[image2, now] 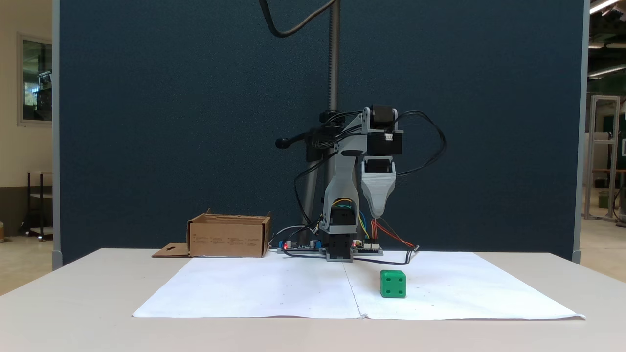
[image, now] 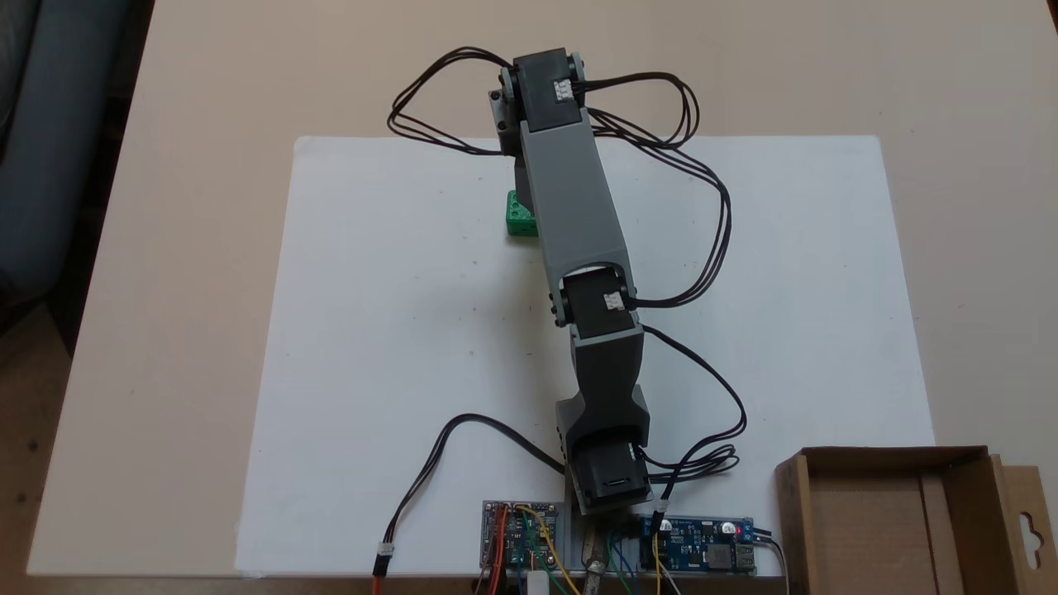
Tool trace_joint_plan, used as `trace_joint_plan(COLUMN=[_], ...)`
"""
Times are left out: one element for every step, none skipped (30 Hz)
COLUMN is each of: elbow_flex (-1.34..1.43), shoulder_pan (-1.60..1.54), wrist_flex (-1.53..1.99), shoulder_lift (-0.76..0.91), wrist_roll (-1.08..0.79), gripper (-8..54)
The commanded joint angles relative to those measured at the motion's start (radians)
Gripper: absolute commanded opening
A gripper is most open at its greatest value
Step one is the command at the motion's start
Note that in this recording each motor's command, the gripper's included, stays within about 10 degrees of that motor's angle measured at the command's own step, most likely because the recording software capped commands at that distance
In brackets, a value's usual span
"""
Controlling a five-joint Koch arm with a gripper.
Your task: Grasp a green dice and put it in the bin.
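Fixed view from above: green dice [image: 520, 214] peeks out at 9 o'clock of the outstretched arm, on white paper [image: 397, 347], bin [image: 963, 475] empty at 4 o'clock.
Fixed view from the front: jaws [image2: 377, 213] hang point-down well above the bench, dice [image2: 392, 284] at 5 o'clock below them; only one tip shows, so their spread cannot be told.

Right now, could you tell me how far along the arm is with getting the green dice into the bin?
Nothing is finished yet. The green dice sits on the white paper sheet, ungrasped, and the cardboard bin looks empty. In hand: the arm is stretched out with the gripper hanging tip-down above the dice, clear of it; whether its jaws are open cannot be told. Left: descend, grasp, carry to the bin, release.
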Motion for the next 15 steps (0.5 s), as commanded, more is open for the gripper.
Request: trace_joint_plan(elbow_flex=[-0.048,-0.048,-0.048,-0.048,-0.046,-0.046,-0.041,-0.037,-0.031,-0.020,-0.012,-0.008,0.006,0.023,0.038], shoulder_pan=[-0.012,-0.014,-0.015,-0.017,-0.017,-0.017,-0.018,-0.018,-0.018,-0.018,-0.018,-0.020,-0.021,-0.023,-0.025], wrist_flex=[-0.035,-0.040,-0.044,-0.049,-0.058,-0.064,-0.074,-0.086,-0.097,-0.112,-0.121,-0.129,-0.143,-0.156,-0.172], shoulder_lift=[0.011,0.002,-0.002,-0.005,-0.011,-0.014,-0.017,-0.023,-0.025,-0.025,-0.026,-0.034,-0.040,-0.040,-0.040], wrist_roll=[0.017,0.018,0.018,0.018,0.018,0.018,0.018,0.020,0.020,0.020,0.021,0.021,0.023,0.023,0.025], gripper=[44.3,44.3,44.3,44.3,44.3,44.3,44.3,44.3,44.3,44.3,44.3,44.3,44.3,44.3,44.3])
